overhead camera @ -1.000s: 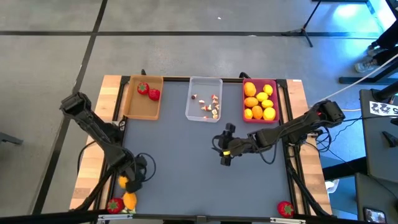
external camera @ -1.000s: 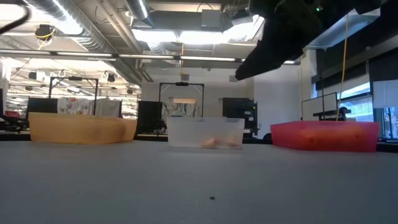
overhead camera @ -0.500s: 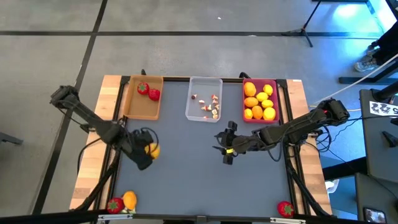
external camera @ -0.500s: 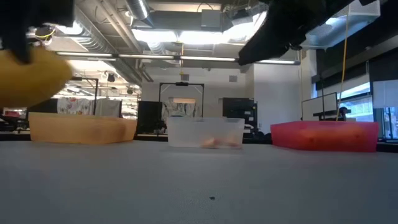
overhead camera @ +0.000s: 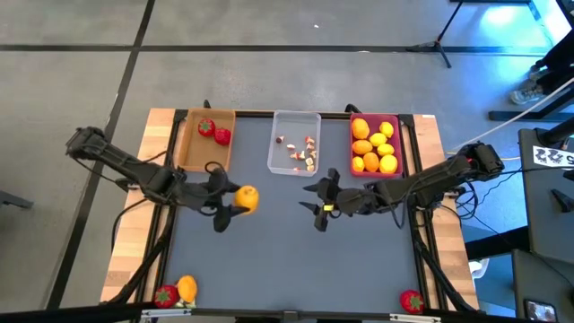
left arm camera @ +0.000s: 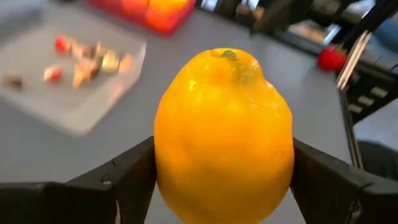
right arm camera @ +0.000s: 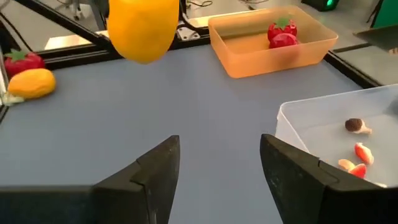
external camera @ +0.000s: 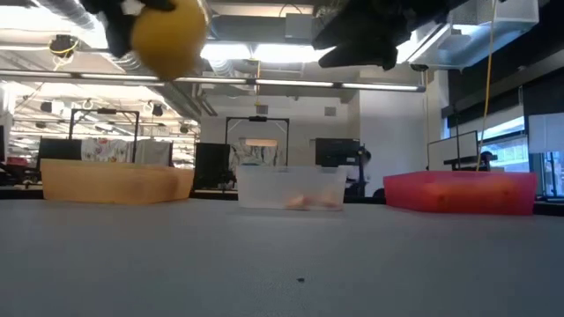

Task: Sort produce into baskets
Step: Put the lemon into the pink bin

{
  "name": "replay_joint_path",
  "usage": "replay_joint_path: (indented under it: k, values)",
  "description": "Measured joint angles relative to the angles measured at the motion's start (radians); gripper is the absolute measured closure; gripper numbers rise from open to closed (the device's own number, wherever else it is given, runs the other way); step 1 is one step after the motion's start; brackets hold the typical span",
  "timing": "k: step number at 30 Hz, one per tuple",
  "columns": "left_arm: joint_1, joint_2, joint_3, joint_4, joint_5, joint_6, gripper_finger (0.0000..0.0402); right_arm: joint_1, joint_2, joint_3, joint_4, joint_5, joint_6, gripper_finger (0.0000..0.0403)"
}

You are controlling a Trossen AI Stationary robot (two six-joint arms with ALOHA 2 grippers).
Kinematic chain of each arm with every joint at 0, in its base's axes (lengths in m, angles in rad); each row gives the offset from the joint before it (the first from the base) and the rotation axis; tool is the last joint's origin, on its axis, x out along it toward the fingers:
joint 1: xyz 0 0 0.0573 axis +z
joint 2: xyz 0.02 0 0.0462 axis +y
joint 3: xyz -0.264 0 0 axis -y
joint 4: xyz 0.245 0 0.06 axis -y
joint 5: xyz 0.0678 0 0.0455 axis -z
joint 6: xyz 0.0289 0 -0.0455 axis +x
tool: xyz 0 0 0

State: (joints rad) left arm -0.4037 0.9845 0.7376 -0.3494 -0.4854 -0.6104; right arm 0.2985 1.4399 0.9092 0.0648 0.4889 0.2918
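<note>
Gripping a yellow-orange fruit (overhead camera: 247,199) between both fingers (left arm camera: 124,180), the left gripper (overhead camera: 235,206) hangs above the grey table (overhead camera: 269,260), arm stretched high from the left edge toward the middle, fruit clear of the surface in front of the tan basket (overhead camera: 205,154). Facing it from the other side, the right gripper (overhead camera: 319,205), jaws parted and holding nothing, arm reaching in from the right edge, near the clear basket (overhead camera: 294,167) with its small mushroom bits (overhead camera: 305,157). Two strawberries (overhead camera: 214,132) in the tan basket, yellow and orange fruits (overhead camera: 373,145) heaped in the pink basket (overhead camera: 396,121). Down at the near left corner, an orange fruit (overhead camera: 186,288) beside a strawberry (overhead camera: 165,295); another strawberry (overhead camera: 411,301) alone at the near right corner.
</note>
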Motion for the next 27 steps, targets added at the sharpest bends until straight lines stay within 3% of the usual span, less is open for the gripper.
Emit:
replay_joint_path:
  k: [8, 16, 27]
  values:
    - [0.067, 0.06, -0.045, 0.334, 0.009, 0.213, 0.0096, -0.006, 0.08, 0.0, 0.125, -0.053, 0.062, 0.0118]
    - [0.096, 0.176, -0.045, 0.604, 0.063, 0.297, 0.0095, -0.006, 0.136, 0.0, 0.343, -0.056, -0.037, 0.0051]
    - [0.099, 0.35, -0.045, 0.879, 0.105, 0.368, 0.0095, -0.006, 0.137, 0.0, 0.468, -0.145, -0.088, 0.0038]
